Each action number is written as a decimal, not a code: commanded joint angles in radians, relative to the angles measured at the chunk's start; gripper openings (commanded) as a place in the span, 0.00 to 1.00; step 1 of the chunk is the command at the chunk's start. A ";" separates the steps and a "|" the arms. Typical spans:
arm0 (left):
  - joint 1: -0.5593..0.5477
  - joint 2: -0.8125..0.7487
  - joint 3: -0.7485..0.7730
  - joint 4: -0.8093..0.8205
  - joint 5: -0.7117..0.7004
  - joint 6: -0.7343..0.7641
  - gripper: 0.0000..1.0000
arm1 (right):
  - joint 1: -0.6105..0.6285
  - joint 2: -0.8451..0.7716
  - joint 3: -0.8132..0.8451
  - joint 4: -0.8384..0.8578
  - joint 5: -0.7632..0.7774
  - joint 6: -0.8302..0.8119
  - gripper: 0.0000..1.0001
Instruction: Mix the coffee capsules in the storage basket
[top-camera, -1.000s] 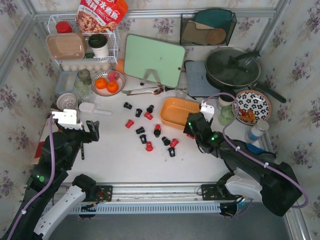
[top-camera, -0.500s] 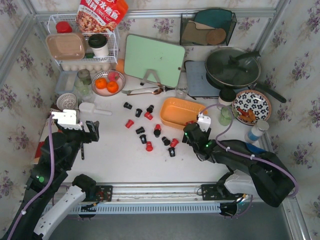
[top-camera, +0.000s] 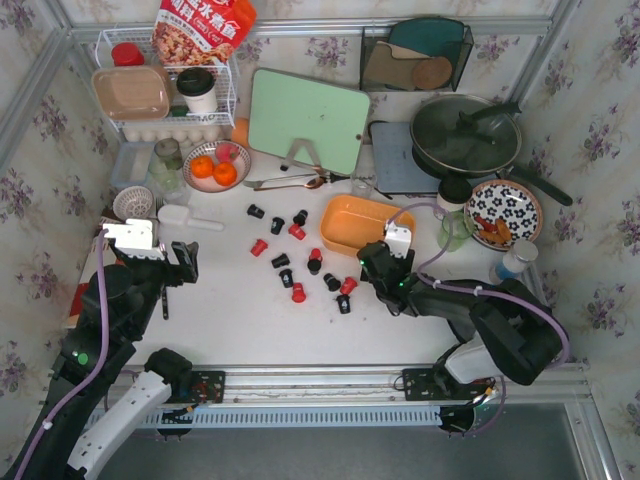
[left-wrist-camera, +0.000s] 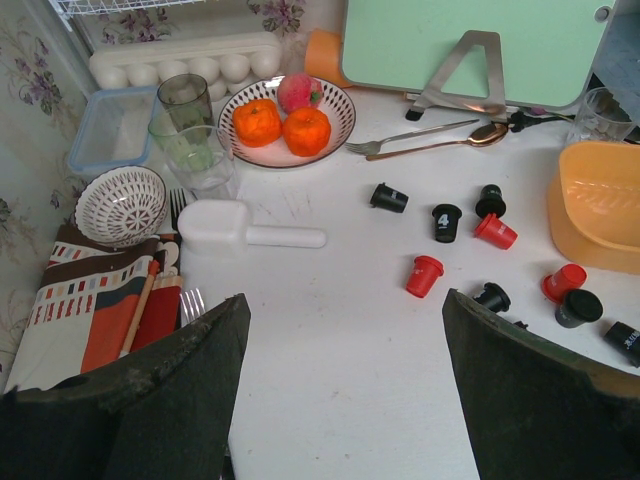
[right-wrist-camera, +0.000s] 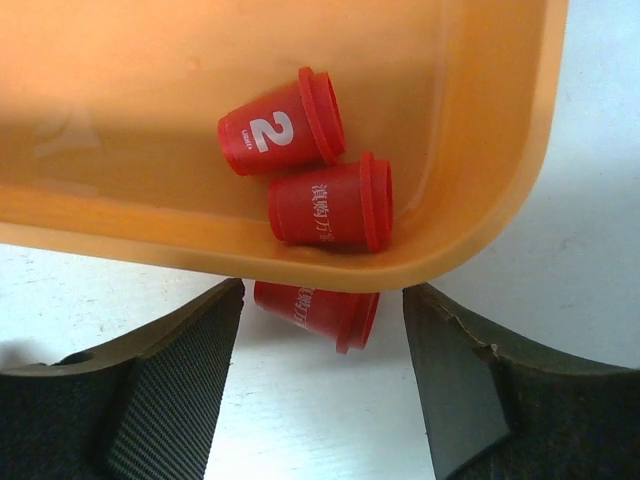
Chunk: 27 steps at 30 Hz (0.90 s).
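Jaws on my right gripper (right-wrist-camera: 322, 300) have spread wide at the storage basket (right-wrist-camera: 470, 225) rim, bracketing a stray red capsule (right-wrist-camera: 315, 308) on the worktop (right-wrist-camera: 560, 320); two coffee capsules (right-wrist-camera: 330, 205) lie inside, most scattered outside, left gripper (left-wrist-camera: 345, 300) gaping.

Two red coffee capsules (right-wrist-camera: 282, 133) lie inside orange storage basket (right-wrist-camera: 120, 90), others scattered outside.

Right wrist view: only one corner of storage basket (right-wrist-camera: 480, 200) seen, rest runs off top and left edges. On table, red capsule (right-wrist-camera: 318, 312) has top part hidden behind basket wall. Both fingers (right-wrist-camera: 160, 400) of right gripper (right-wrist-camera: 320, 300) run off bottom edge.

Left wrist view: fingers (left-wrist-camera: 150, 400) of left gripper (left-wrist-camera: 345, 300) cut off at bottom too. At right edge, black capsule (left-wrist-camera: 626, 342) only half in. Top of green cutting board (left-wrist-camera: 470, 40) cut off.

Top view: right gripper covers basket's near corner.
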<state>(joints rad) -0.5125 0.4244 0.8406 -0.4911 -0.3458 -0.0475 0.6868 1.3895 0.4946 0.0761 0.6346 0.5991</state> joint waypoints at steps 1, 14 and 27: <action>0.000 -0.001 0.000 0.036 0.001 0.003 0.80 | 0.002 0.042 0.026 0.022 0.047 0.012 0.70; 0.000 0.006 0.000 0.036 0.001 0.005 0.80 | 0.002 -0.051 0.026 -0.061 0.010 0.031 0.41; 0.000 0.069 0.001 0.033 0.006 0.006 0.80 | -0.010 -0.228 0.125 -0.122 -0.040 -0.055 0.42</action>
<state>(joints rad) -0.5121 0.4713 0.8406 -0.4911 -0.3454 -0.0471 0.6857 1.1595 0.5945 -0.0574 0.5884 0.6018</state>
